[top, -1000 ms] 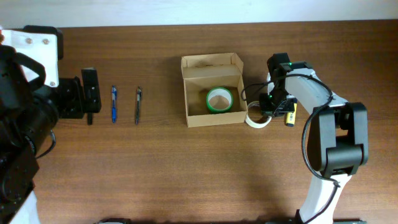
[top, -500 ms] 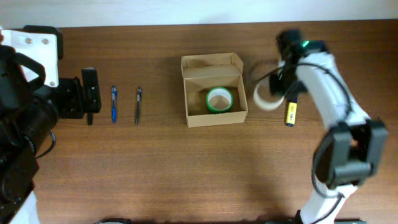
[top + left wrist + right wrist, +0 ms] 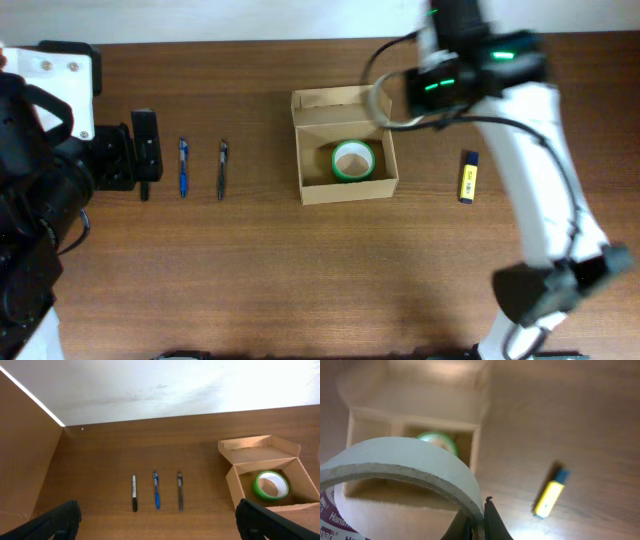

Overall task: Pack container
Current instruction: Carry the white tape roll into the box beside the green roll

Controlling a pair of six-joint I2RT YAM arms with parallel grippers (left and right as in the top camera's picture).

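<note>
Brown tabletop (image 3: 250, 280), left to right as I see it: my left gripper (image 3: 157, 515) spread wide and empty near three pens (image 3: 156, 491), the container (image 3: 345, 192) mid-table, flap up, a green tape roll (image 3: 337, 160) inside, my right gripper (image 3: 479, 522) pinched tight on a white tape roll (image 3: 395, 460) above its far right corner, a yellow highlighter (image 3: 468, 176) beyond

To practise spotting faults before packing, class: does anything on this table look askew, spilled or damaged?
Nothing stands out. The light-brown cardboard box sits upright, lid open, a green tape roll flat inside; three slim pens lie parallel; the right gripper grips a whitish tape roll.
</note>
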